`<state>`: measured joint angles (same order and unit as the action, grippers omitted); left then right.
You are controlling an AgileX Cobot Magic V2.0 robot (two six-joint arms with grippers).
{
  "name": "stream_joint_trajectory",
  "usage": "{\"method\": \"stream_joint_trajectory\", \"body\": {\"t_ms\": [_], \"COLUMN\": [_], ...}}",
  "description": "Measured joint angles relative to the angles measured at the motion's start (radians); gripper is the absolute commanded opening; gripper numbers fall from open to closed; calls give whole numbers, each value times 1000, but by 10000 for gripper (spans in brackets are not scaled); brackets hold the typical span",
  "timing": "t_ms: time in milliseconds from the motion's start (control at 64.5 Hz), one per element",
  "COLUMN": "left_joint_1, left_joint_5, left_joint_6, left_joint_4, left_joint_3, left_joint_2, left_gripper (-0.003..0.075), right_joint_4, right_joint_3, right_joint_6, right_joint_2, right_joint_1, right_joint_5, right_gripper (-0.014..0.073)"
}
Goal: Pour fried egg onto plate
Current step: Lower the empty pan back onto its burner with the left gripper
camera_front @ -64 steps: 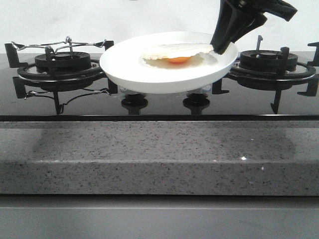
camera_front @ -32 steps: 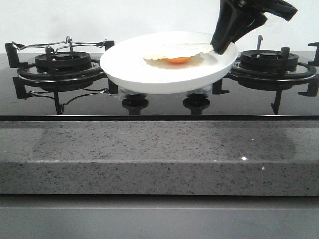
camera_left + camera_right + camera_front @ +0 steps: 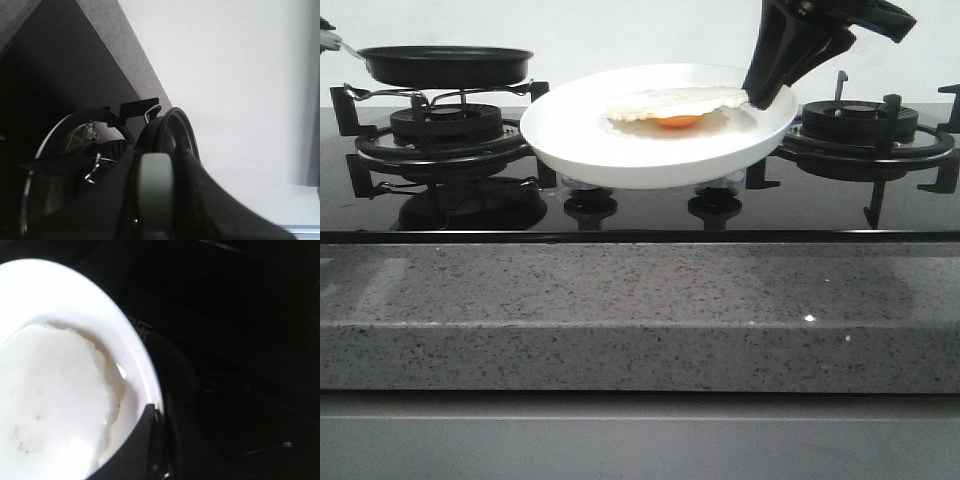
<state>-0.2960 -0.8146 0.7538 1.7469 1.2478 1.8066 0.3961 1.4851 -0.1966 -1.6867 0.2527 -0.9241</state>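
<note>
The white plate [image 3: 580, 130] hangs tilted toward the camera over the middle of the hob. My right gripper [image 3: 765, 90] is shut on its right rim. The fried egg [image 3: 675, 105] lies on the plate with its orange yolk facing the camera. In the right wrist view the plate's rim [image 3: 145, 370] sits between my fingers and the egg [image 3: 50, 405] is a white patch. The black pan [image 3: 445, 65] is held level just above the left burner and looks empty. My left gripper [image 3: 156, 200] is shut on the pan's pale green handle [image 3: 156, 175]. The gripper itself is out of the front view.
The left burner grate [image 3: 445, 130] is under the pan. The right burner grate [image 3: 860, 125] is beside the plate's right rim. Two black knobs [image 3: 590, 205] [image 3: 715, 205] sit below the plate. The grey stone counter edge [image 3: 640, 310] runs along the front.
The black pan has come into the front view from the left and now hovers over the left burner. The plate, egg and right gripper have not moved.
</note>
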Motion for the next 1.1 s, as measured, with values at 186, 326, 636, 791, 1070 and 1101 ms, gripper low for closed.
{"method": "stream_joint_trajectory", "body": {"t_ms": [186,326,636,791,1070,1101], "left_joint_1": [0,0,0,0,0,0], "left_joint_5": [14,16,-5,-42,-115,-125], "left_joint_6": [-2,-2,-4,-5,-27,-29], "left_joint_4": [6,6,17,-16,-190,-202], "left_joint_3": [0,0,0,0,0,0], "left_joint_2": [0,0,0,0,0,0], "left_gripper": [-15,78,450,452,430,414], "right_joint_4": [0,0,0,0,0,0], "right_joint_3": [0,0,0,0,0,0], "right_joint_6": [0,0,0,-2,-2,-2], "right_joint_2": [0,0,0,0,0,0], "right_joint_1": [0,0,0,0,0,0], "right_joint_5": [0,0,0,0,0,0], "right_gripper": [-57,-57,-57,-57,-57,-57]}}
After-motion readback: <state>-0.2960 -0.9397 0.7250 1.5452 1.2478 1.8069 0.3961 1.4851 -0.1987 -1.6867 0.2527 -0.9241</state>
